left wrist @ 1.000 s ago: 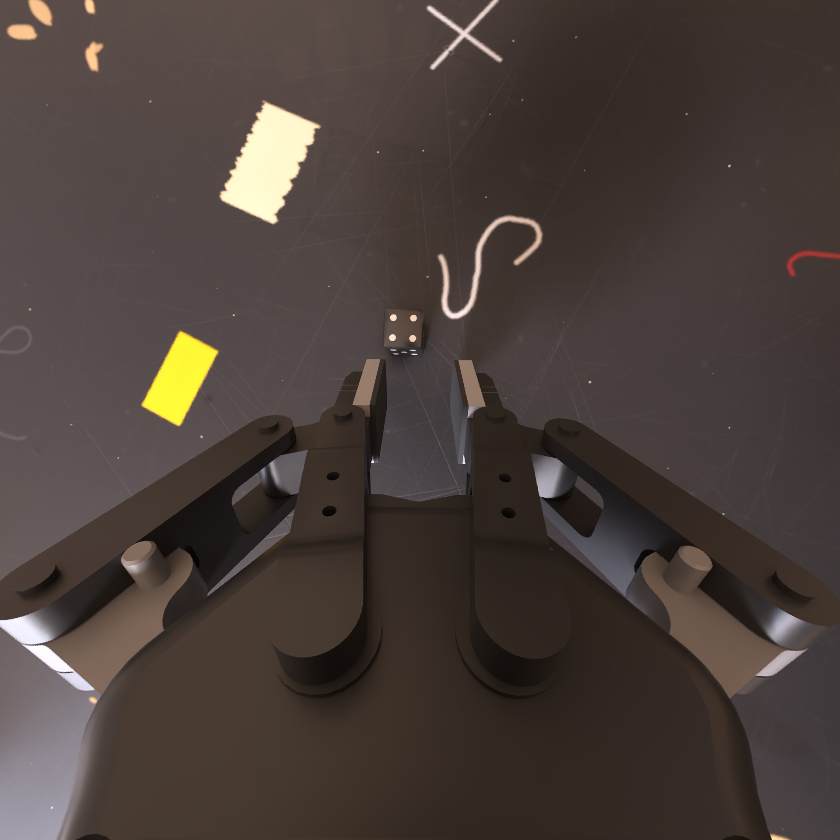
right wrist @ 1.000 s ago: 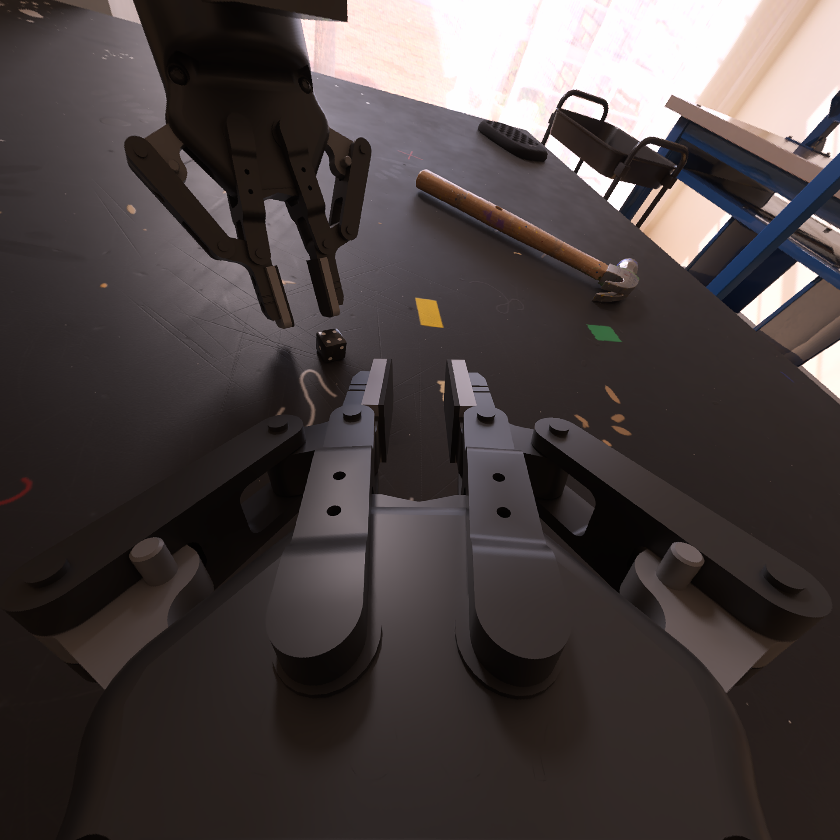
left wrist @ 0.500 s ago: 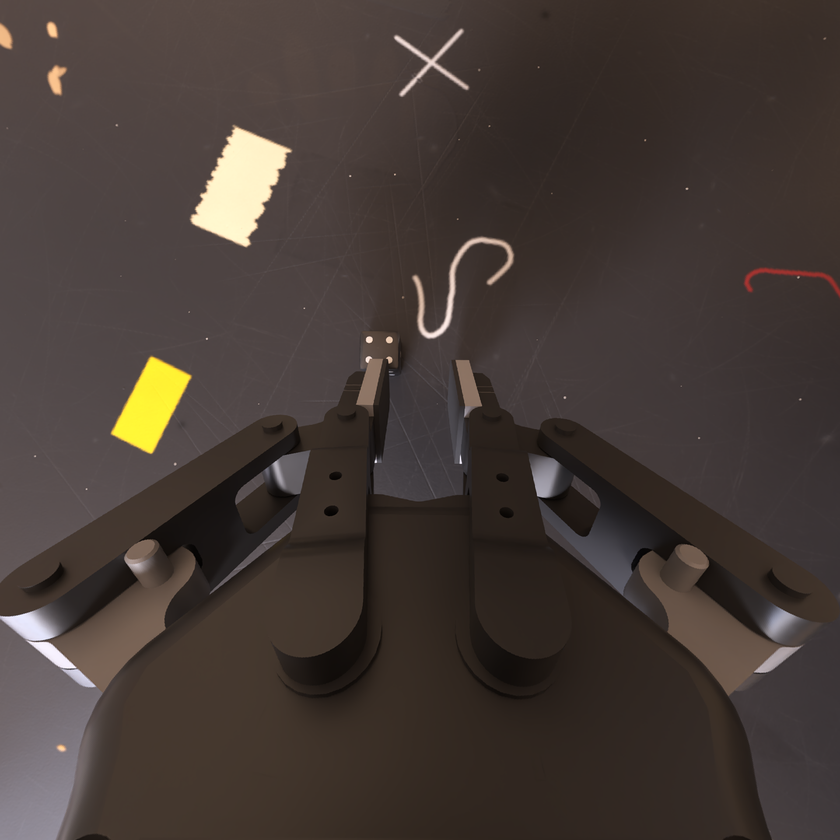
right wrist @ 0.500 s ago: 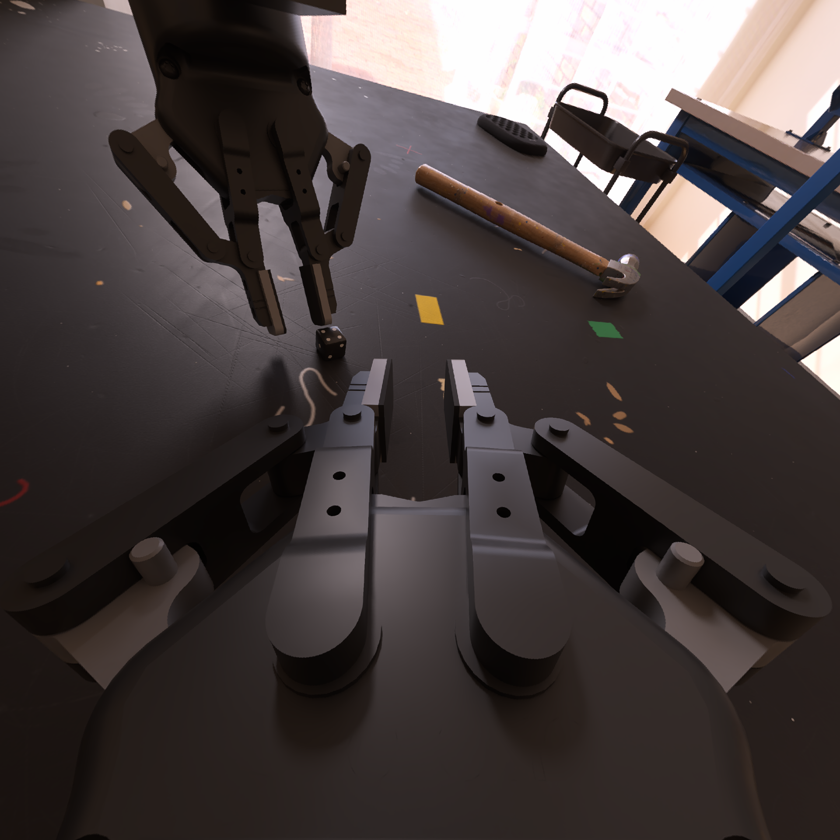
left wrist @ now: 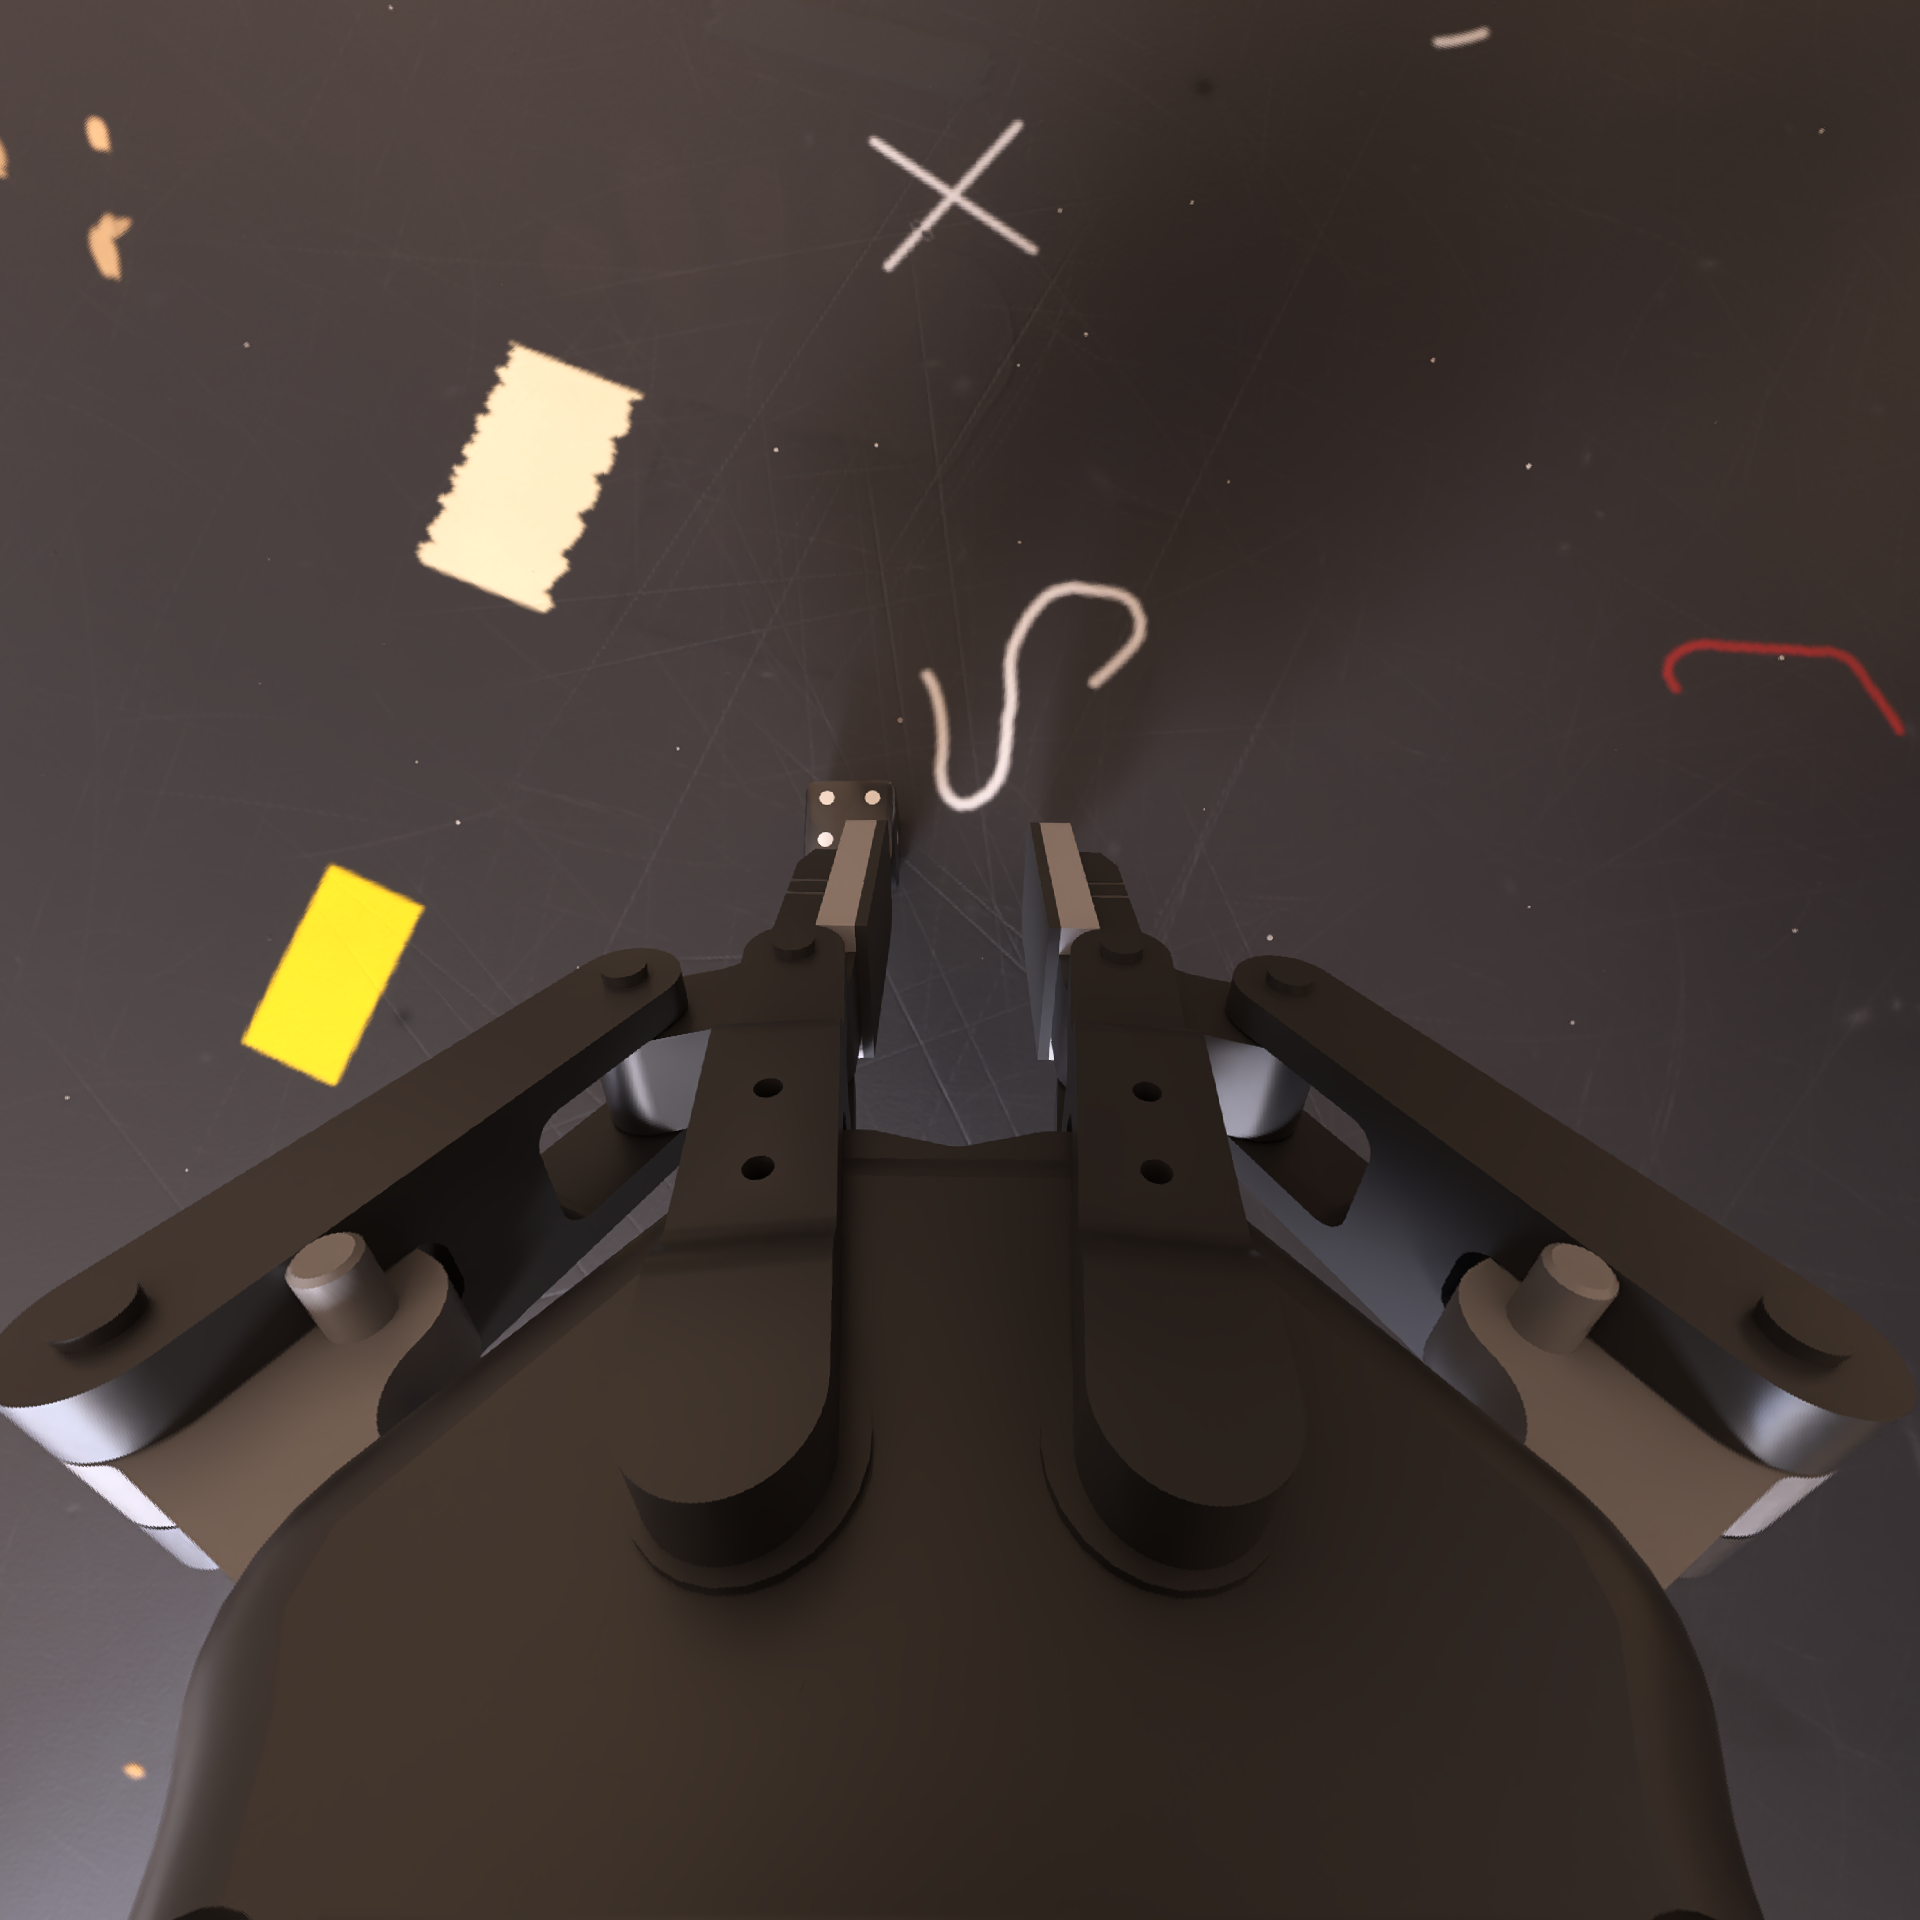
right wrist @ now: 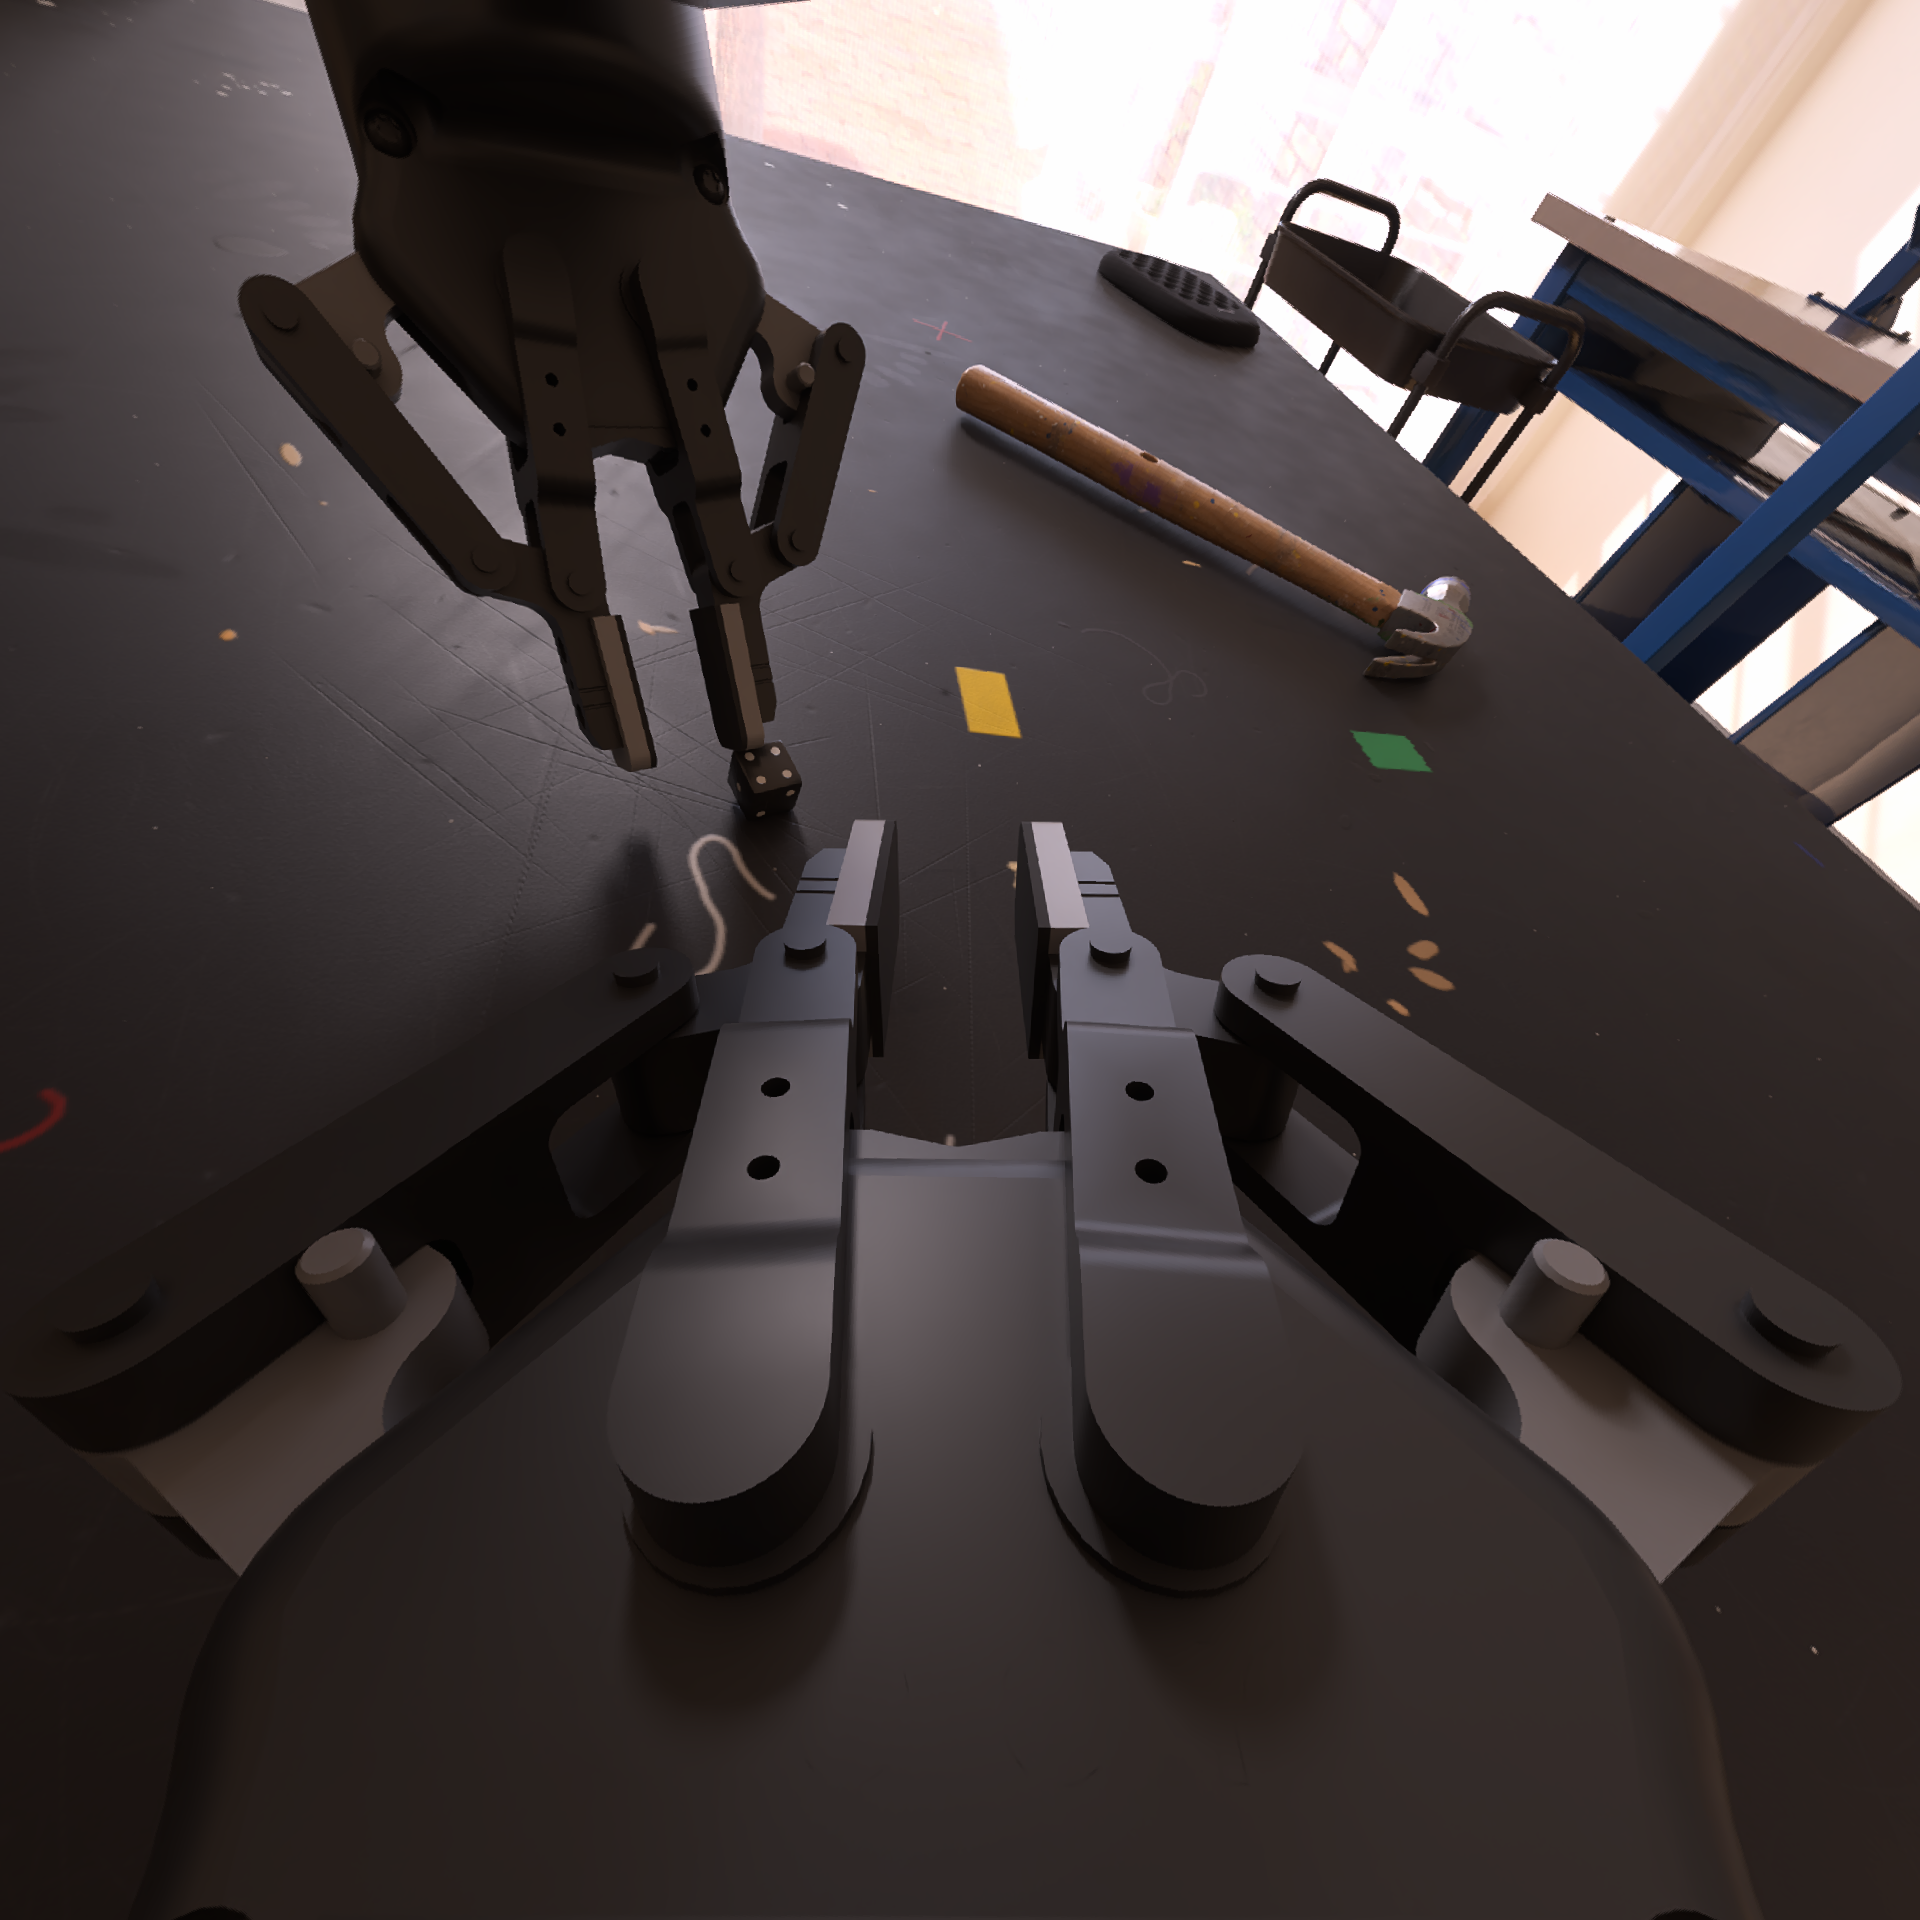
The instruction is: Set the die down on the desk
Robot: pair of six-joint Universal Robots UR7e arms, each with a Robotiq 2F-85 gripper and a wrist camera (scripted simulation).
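Observation:
The die is black with pale pips and rests on the dark desk. In the left wrist view my left finger's tip covers its lower part. My left gripper is open and empty, and the die lies outside its jaws, off to the left. In the right wrist view the left gripper hangs above the desk with one fingertip just over the die; I cannot tell whether they touch. My right gripper is open and empty, low over the desk a little in front of the die.
A wooden-handled hammer lies on the desk beyond the die. A black ribbed pad, a dark tray with handles and a blue-framed table stand at the far edge. Flat tape patches and chalk marks dot the desk.
The left gripper has shifted sideways over the desk; the die went from ahead of the gap between its fingers to behind the left fingertip. Jaws stayed open. The right gripper has moved slightly.

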